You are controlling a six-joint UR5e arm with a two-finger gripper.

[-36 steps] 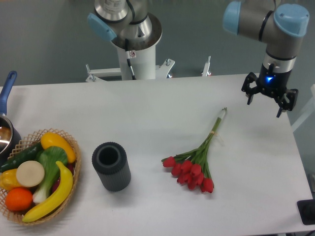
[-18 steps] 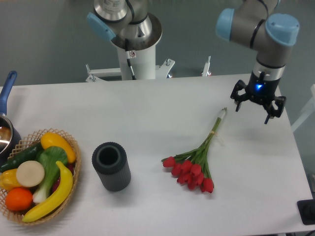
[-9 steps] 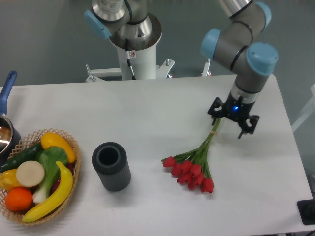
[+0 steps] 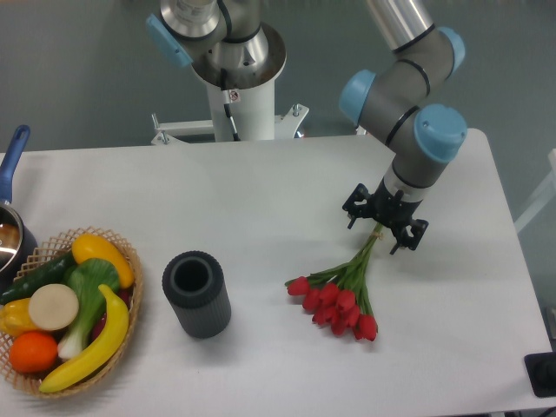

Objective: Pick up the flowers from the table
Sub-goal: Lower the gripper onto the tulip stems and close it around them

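The flowers lie flat on the white table, right of centre: a bunch of red tulip buds pointing toward the front, thin green stems running up and right. My gripper is open and hangs directly over the upper end of the stems, its fingers spread to either side of them. The stem tips are hidden under the gripper. I cannot tell whether the fingers touch the table.
A dark ribbed cylinder vase stands left of the flowers. A wicker basket of toy fruit and vegetables sits at the front left edge. A pot with a blue handle is at the far left. The robot base stands behind the table.
My gripper has swept from the table's far right edge leftward and forward, ending over the stem ends. It stayed open. The flowers have not moved.
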